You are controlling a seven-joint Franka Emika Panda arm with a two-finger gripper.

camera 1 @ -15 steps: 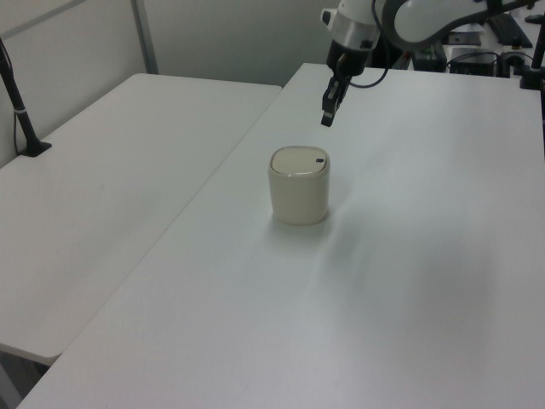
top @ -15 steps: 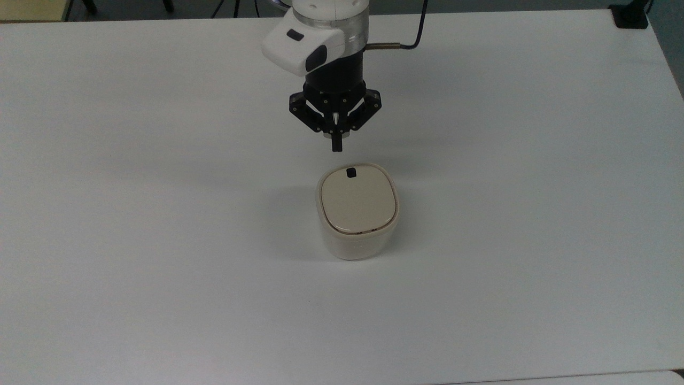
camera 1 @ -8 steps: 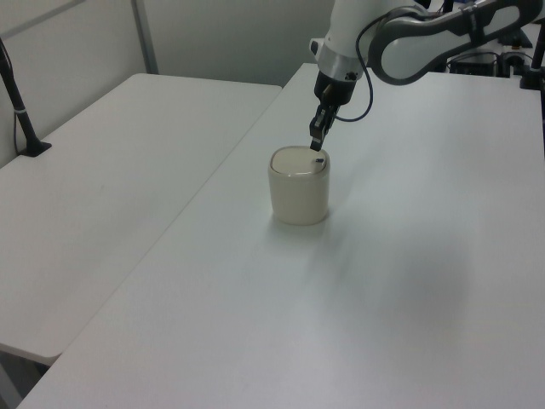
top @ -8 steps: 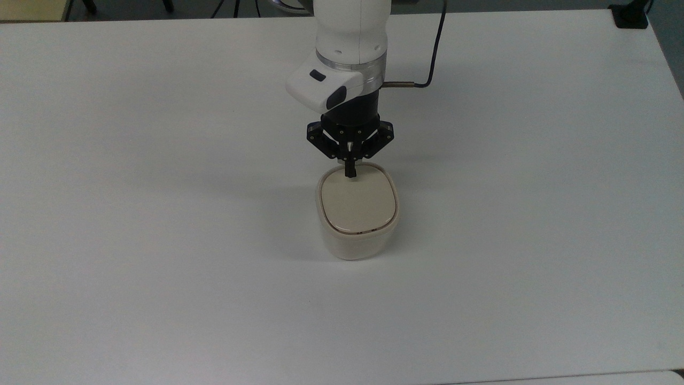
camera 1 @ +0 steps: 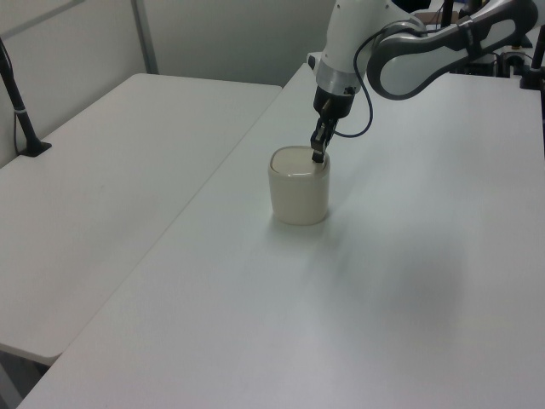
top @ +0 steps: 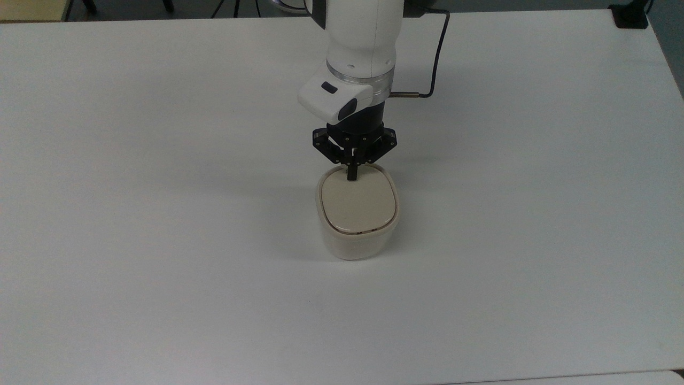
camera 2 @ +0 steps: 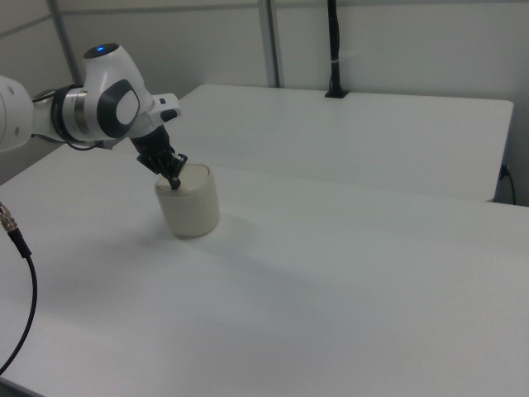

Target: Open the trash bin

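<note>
The trash bin [top: 357, 235] [camera 1: 299, 194] [camera 2: 190, 208] is a small cream-white tub with a flat beige lid [top: 359, 206], standing mid-table with the lid lying flat and shut. My gripper [top: 352, 177] [camera 1: 318, 157] [camera 2: 173, 184] points down at a slight slant with its black fingers shut together. The fingertips rest on the lid's far edge in the top view, where they cover the small black button.
The white table [top: 160, 214] spreads wide around the bin on all sides. A second white table [camera 1: 111, 170] stands beside it across a narrow gap. A black cable [top: 435, 64] trails from the wrist. A black post [camera 2: 334, 50] stands on the far table.
The gripper came down from above and behind the bin to its lid, and its fingertips now cover the black button. The lid has stayed flat.
</note>
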